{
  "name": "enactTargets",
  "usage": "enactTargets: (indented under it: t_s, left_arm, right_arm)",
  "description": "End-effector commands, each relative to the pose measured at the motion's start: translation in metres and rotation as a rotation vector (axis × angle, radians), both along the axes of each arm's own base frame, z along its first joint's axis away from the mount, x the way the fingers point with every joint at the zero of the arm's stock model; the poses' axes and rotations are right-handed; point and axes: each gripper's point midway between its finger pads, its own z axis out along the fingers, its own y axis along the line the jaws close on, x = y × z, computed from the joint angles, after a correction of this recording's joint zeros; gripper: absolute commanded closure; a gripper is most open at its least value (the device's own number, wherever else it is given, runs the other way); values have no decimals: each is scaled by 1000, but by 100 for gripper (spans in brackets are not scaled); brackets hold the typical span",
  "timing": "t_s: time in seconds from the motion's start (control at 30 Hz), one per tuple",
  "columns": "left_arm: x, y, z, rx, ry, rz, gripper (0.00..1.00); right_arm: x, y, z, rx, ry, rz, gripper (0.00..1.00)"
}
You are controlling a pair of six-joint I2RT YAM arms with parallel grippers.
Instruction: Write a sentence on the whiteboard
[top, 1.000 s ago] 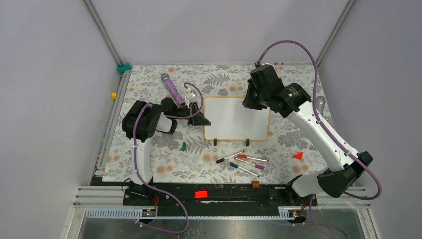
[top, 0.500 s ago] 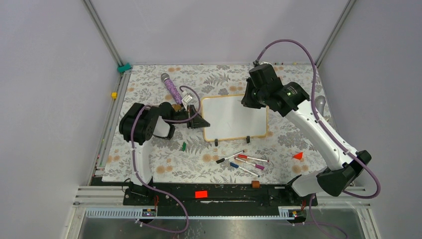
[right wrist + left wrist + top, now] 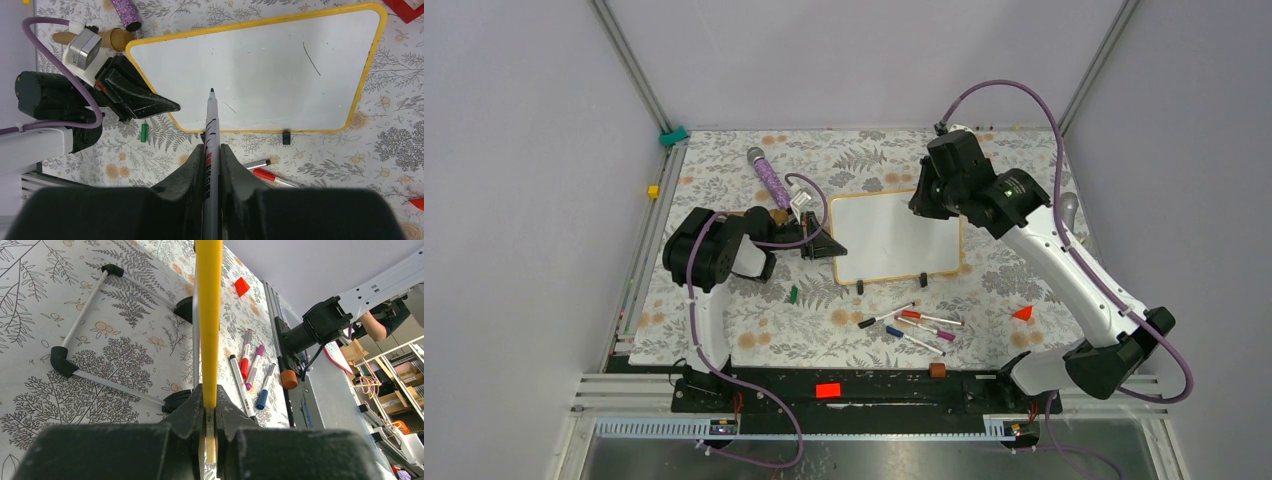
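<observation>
The whiteboard [image 3: 894, 235] sits near the middle of the floral table cover [image 3: 724, 300], its black clip feet [image 3: 922, 281] along its near edge and its white face turned up toward the overhead camera. The left gripper [image 3: 829, 243] is clenched on the frame at the board's left edge; in the left wrist view the yellow-looking frame [image 3: 208, 315] runs edge-on straight out from between the two closed fingers [image 3: 190, 407]. The right gripper [image 3: 212, 150] grasps a marker [image 3: 211, 120] pinched between its fingers, dark tip pointing at the lower middle of the board's face [image 3: 260, 75] — whether the tip touches the surface I cannot tell. The face carries only a thin dark stroke [image 3: 311, 51] toward its upper right and a faint short mark near the tip. Several loose markers [image 3: 914, 325] lie just in front of the board, a small green cap [image 3: 793, 293] lies near its left corner, and a purple glittery stick [image 3: 769, 178] lies behind the left gripper.
</observation>
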Motion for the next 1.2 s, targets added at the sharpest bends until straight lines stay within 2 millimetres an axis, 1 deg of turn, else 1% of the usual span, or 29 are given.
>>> enactTargets:
  t_s: [0.0,0.13,0.23,0.37,0.5,0.73,0.8,0.9,1.07,1.17]
  left_arm:
    - [5,-2,15,-22,-97,48,100]
    - [0,0,14,-20,-68,79,100]
    - [-7,2,13,-14,-79,76,100]
    - [-10,4,19,-17,-91,76,100]
    - [-15,5,18,-15,-96,37,100]
    - [-16,7,19,-15,-93,46,100]
    - [-16,7,19,-15,-87,49,100]
    - [-13,6,18,-16,-79,65,100]
    - [-9,4,19,-20,-75,68,100]
    - [-10,4,21,-21,-81,66,100]
  right_arm:
    - [-2,-2,17,15,-66,5,100]
    - [-5,-2,15,16,-68,9,100]
    - [-7,3,11,23,-69,19,100]
    - [-8,18,8,25,-77,46,100]
    - [-8,33,8,19,-98,71,100]
    - [-18,60,-1,22,-107,124,100]
    - [-20,68,0,20,-115,135,100]
    - [-21,77,6,10,-132,148,100]
    - [-20,76,16,-11,-165,134,100]
    - [-21,69,9,-15,-147,91,100]
